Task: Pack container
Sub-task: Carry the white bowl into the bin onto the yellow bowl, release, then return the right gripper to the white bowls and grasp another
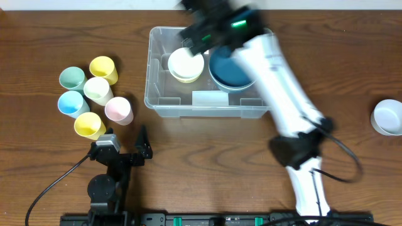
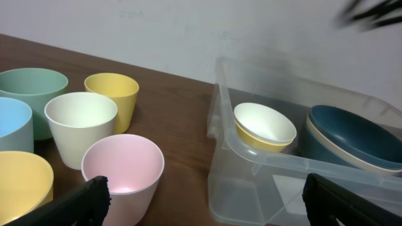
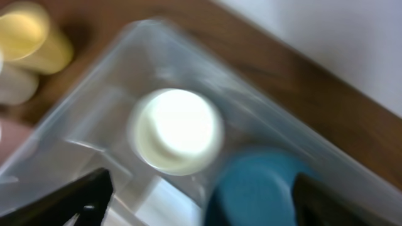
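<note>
The left gripper (image 2: pixel 207 210) stands spread wide and empty. A pink cup (image 2: pixel 122 169) sits just ahead and left of its fingers, and the container (image 2: pixel 276 160) lies ahead and right, its long axis running across the table. The clear, thick-rimmed bin holds a cream bowl (image 1: pixel 186 64) and a teal bowl (image 1: pixel 223 72). The right gripper (image 3: pixel 204 191) is nearer — fingers parted, gripping nothing — with the bin directly below.

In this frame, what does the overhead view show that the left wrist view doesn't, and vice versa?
Only overhead: the white bowl at far right and the right arm, its white links over the container. Only left wrist: the pale wall behind. Both: the container, the cream bowl and blue bowl inside it, and the six cups.
</note>
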`<control>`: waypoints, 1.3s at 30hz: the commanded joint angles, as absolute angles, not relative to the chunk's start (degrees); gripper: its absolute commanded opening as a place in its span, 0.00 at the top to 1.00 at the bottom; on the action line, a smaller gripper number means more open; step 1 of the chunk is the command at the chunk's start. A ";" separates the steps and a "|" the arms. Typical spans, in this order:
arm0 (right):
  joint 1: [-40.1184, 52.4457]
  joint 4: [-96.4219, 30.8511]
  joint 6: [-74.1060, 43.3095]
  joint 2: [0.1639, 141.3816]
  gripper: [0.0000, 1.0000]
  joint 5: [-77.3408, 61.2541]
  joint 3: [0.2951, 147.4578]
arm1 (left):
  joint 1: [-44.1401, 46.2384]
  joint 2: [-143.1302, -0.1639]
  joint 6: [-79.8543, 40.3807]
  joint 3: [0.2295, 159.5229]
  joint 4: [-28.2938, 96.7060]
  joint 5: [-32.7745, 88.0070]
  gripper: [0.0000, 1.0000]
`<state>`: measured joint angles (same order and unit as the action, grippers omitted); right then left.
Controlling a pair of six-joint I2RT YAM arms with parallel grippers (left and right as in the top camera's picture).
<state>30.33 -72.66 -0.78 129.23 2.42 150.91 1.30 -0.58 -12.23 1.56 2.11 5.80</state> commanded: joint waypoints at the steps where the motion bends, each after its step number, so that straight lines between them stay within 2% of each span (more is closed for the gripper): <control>1: 20.23 -80.01 -16.97 123.39 0.01 14.57 152.55 | 1.37 -0.25 -12.14 0.25 3.51 6.46 0.02; 5: 7.18 -91.90 -26.22 122.91 0.01 15.46 152.44 | 1.37 -0.25 -12.16 0.25 3.51 6.46 0.02; 9: -6.02 -97.32 -29.21 123.00 0.01 16.29 149.60 | 1.37 -0.25 -12.16 0.25 3.51 6.46 0.02; 18: -26.17 -95.26 -29.98 123.00 0.02 13.67 132.25 | 1.37 -0.25 -12.16 0.25 3.51 6.46 0.02; 23: -32.01 -90.11 -28.77 123.00 0.03 11.81 120.99 | 1.37 -0.25 -12.14 0.25 3.51 6.46 0.02; 26: -33.65 -84.84 -23.09 123.00 0.05 8.99 115.85 | 1.37 -0.25 -12.16 0.25 3.51 6.46 0.02; 34: -34.11 -72.51 -11.88 123.00 0.10 3.22 107.98 | 1.37 -0.25 -12.16 0.25 3.51 6.46 0.02; 39: -34.00 -66.24 -8.91 123.02 0.13 2.31 104.25 | 1.37 -0.25 -12.14 0.25 3.51 6.46 0.02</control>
<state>-34.00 -67.77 -13.39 122.91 4.25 106.15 1.28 -0.58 -12.21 1.56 2.11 5.82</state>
